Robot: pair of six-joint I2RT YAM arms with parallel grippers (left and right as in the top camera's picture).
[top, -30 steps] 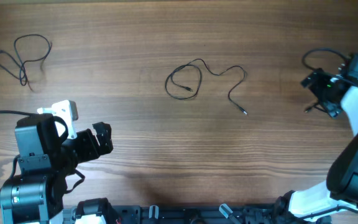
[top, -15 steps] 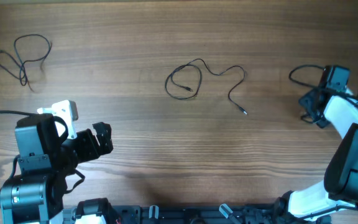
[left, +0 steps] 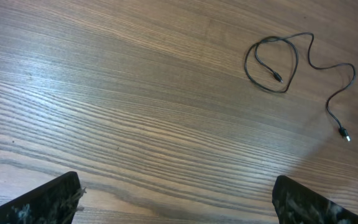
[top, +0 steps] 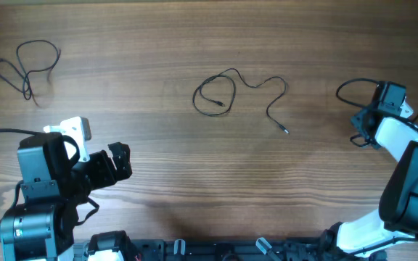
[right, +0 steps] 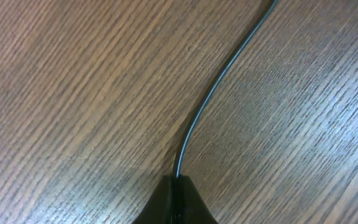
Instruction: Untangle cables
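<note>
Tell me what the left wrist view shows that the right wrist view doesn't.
Only the left wrist view: a looped cable lying free on the table, its small plug ends visible, and the left gripper with jaws wide open, touching nothing.
Only the right wrist view: the right gripper with jaws shut on a thin black cable that runs up to the picture's top edge.
Both: bare wood-grain table beneath the gripper.
</note>
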